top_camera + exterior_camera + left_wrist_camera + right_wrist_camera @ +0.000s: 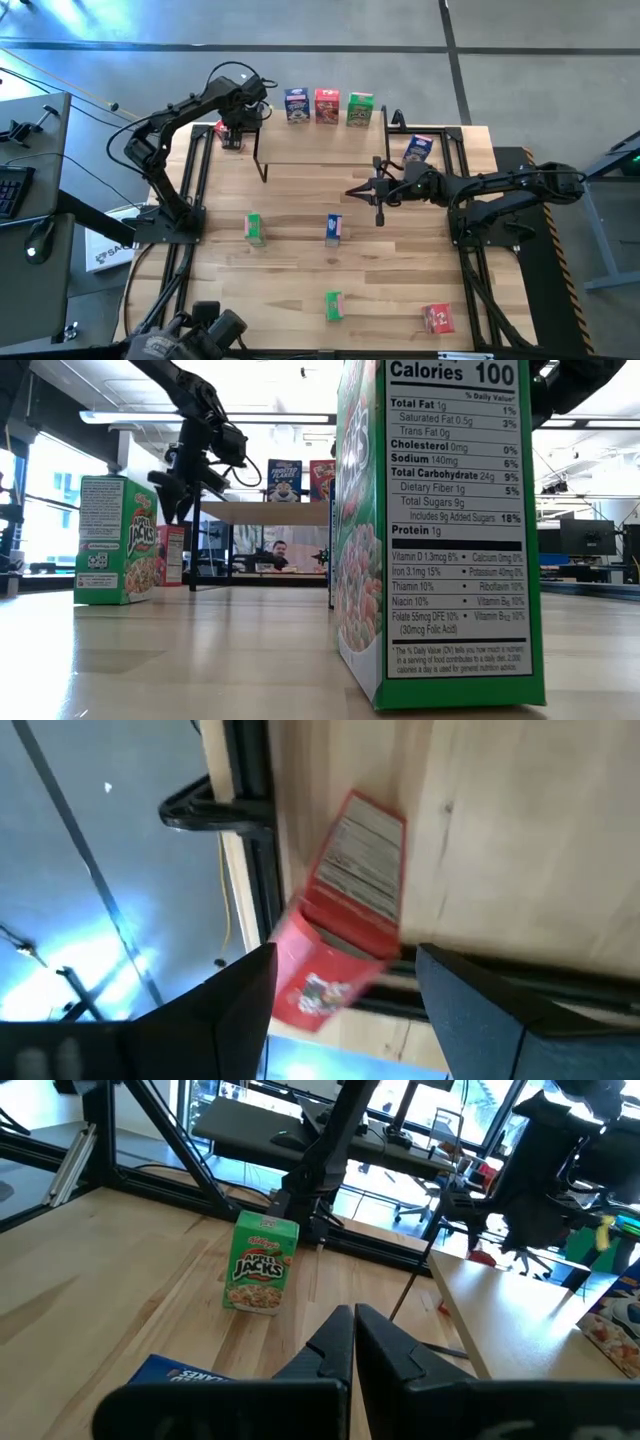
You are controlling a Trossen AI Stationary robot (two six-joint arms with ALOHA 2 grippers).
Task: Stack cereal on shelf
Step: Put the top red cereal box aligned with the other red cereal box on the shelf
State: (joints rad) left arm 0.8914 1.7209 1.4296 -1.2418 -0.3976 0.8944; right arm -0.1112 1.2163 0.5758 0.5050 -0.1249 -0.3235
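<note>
Left end effector partly open above a red cereal box at the shelf's left end; blue, red, green boxes lined up on the shelf; right end effector shut, empty, over tabletop.

1. The counter is made of pale wood planks with visible grain, matt.
2. The shelf is topped with light wood on thin black metal legs.
3. The cereal boxes are printed cardboard, smooth with a slight sheen.
</note>
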